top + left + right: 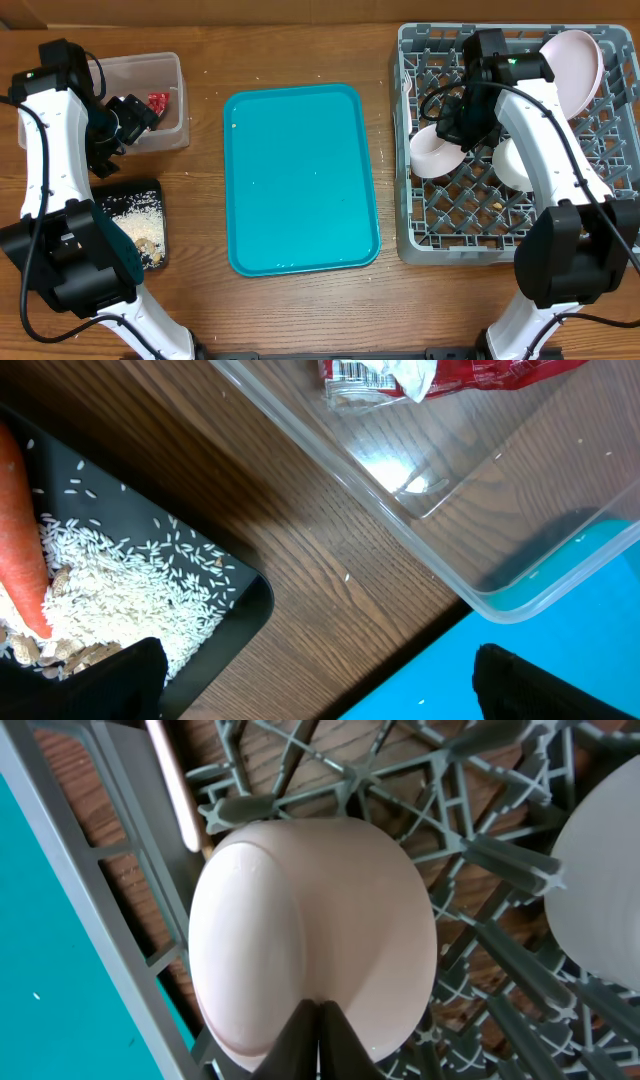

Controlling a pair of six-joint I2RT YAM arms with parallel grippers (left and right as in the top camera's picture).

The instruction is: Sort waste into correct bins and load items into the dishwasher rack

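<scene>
My right gripper (455, 128) (318, 1020) is shut on the rim of a small white bowl (433, 152) (310, 910), which hangs tilted on its side over the left part of the grey dishwasher rack (420, 230) (500, 850). A second white bowl (512, 165) (600, 890) and the large white plate (575, 60) stand in the rack. My left gripper (125, 125) (320, 680) is open and empty, hovering between the clear tub (165, 70) (480, 490) and the black tray (150, 190) (250, 600). A red wrapper (157, 101) (470, 375) lies in the tub. The carrot (20, 520) and rice (135, 215) (110, 580) lie in the black tray.
The teal serving tray (300, 180) (560, 630) lies mid-table with a few crumbs on it. A thin white handle (172, 780) rests along the rack's left wall. The rack's pegs stand close around the held bowl.
</scene>
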